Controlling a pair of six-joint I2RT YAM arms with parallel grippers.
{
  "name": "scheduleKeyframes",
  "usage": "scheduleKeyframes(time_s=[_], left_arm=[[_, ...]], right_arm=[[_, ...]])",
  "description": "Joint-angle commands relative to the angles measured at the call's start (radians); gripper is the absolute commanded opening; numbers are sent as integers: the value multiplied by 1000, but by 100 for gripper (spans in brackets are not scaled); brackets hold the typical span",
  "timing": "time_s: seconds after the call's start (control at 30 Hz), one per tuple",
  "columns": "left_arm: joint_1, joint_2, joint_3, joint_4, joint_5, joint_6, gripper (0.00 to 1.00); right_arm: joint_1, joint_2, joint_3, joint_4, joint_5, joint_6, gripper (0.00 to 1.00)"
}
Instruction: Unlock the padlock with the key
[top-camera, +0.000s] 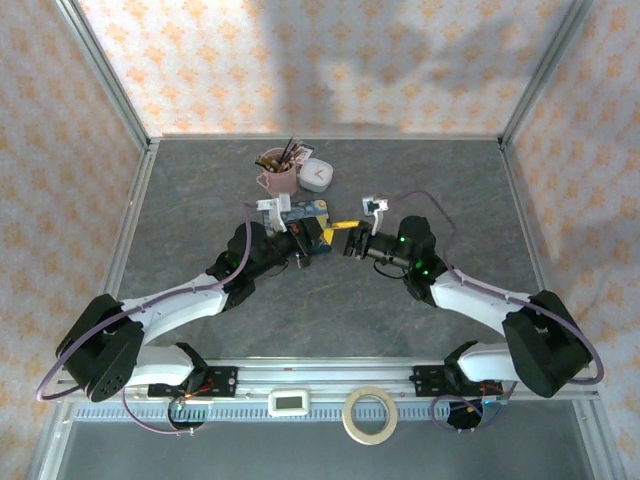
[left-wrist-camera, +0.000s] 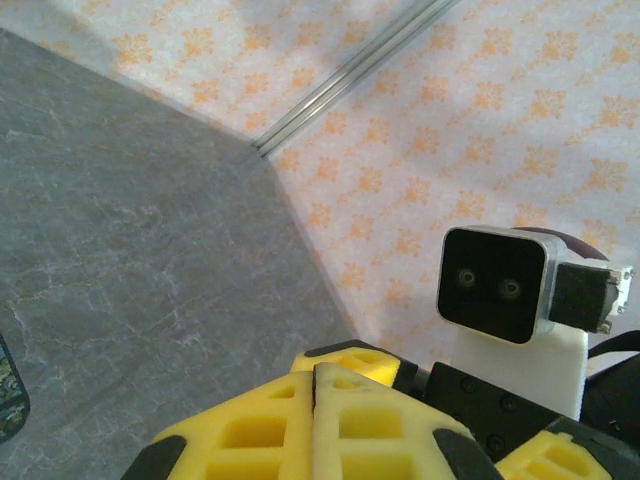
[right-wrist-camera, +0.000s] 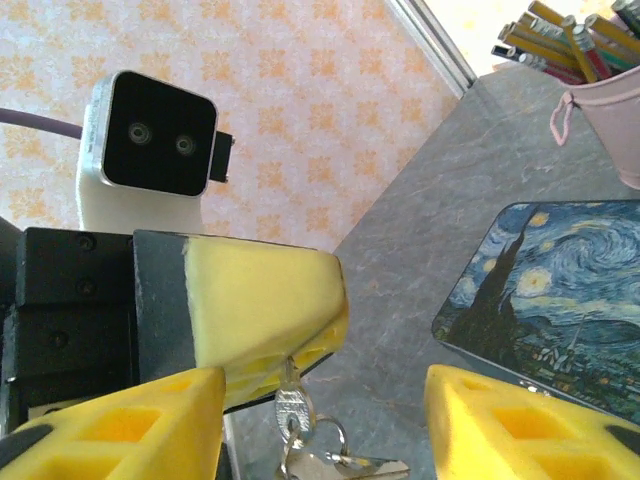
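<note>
The left gripper (top-camera: 311, 240) and the right gripper (top-camera: 347, 242) meet tip to tip above the middle of the table (top-camera: 200, 200), just in front of the blue Starry Night tin (top-camera: 306, 211). In the left wrist view the left jaws are pressed flush together, with no gap along the seam between the yellow pads (left-wrist-camera: 250, 430). In the right wrist view these closed pads point toward the camera. The key (right-wrist-camera: 292, 408) hangs from their underside: its upper end runs up out of sight at the pads and its silvery head points down. A ring with further keys (right-wrist-camera: 345, 462) dangles below it. The padlock cannot be made out; whether it sits hidden within the pads cannot be told. The right jaws stand apart, one finger (right-wrist-camera: 120, 425) on each side of the hanging key, neither touching it. The tin lies flat on the table beyond the right-hand finger. A pink mug (right-wrist-camera: 612, 120) of pencils stands behind it.
</note>
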Motion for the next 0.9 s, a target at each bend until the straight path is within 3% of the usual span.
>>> scheduleKeyframes(time_s=[0.0, 0.2, 0.57, 0.67, 0.87], left_arm=[[-18, -3, 46, -52, -15, 66, 0], [-18, 4, 16, 59, 8, -5, 0], [-18, 1, -21, 160, 22, -80, 0], [-20, -8, -38, 177, 11, -94, 0], [-19, -16, -55, 187, 6, -115, 0]], right_arm=[[-2, -26, 2, 41, 6, -31, 55], [18, 30, 4, 101, -102, 15, 37], [34, 67, -11, 164, -106, 54, 23], [34, 60, -16, 168, -79, 59, 24], [28, 43, -12, 165, -59, 62, 48]])
